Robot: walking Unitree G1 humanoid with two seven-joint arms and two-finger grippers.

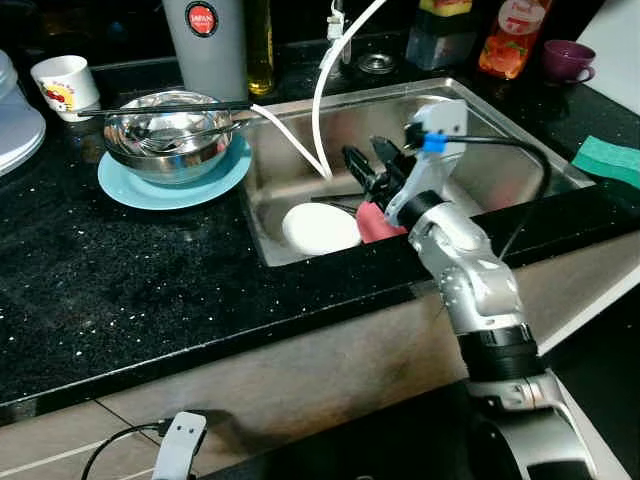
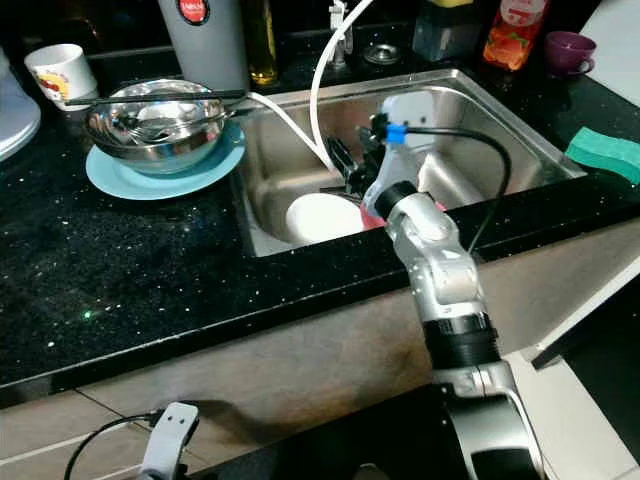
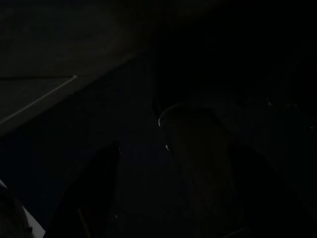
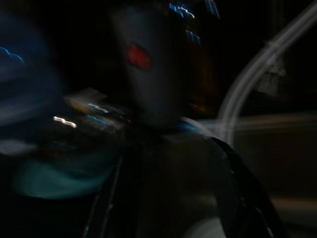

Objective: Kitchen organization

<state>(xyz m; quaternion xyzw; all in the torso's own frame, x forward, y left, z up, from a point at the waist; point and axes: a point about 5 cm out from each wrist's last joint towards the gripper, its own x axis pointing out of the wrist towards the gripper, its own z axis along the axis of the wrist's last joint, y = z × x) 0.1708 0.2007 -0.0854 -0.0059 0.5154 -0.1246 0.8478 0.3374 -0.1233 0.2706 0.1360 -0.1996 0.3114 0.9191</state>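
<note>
Much left, by the look of it: white plate point(image 1: 320, 228) and pink item point(image 1: 375, 224) lying in the sink point(image 1: 520, 150), directly under and just before the right pincer point(image 1: 372, 168), neither lifted out. Left of the pincer, on the bench point(image 1: 120, 270), steel bowl point(image 1: 170, 133) nested on a blue plate point(image 1: 170, 185), with chopsticks point(image 1: 160, 107) laid across the bowl rim; looks already stacked, though whether that counts as finished cannot be told. Beyond that stack, mug point(image 1: 66, 85); behind it, grey jug point(image 1: 206, 40). Right of the pincer, well apart: green cloth point(image 1: 607, 158) on the bench, purple cup point(image 1: 567, 59) and orange bottle point(image 1: 513, 36) further back. White hose point(image 1: 330, 90) curving down into the basin just beside the fingertips.

Right arm reaching forward over the bench edge into the sink, elbow bent, wrist angled slightly up and leftward across the basin. Fingers point(image 1: 362, 172) parted a little, nothing visibly between them; moving fast above the sink, apparently not touching. Likely poised to pick something from the basin. Right wrist view blurred, showing the jug, hose, blue plate and fingers vaguely.

Left pincer point(image 1: 178, 445) hanging idle low by the cabinet front; wrist view too dark, so spread of fingers cannot be told.
</note>
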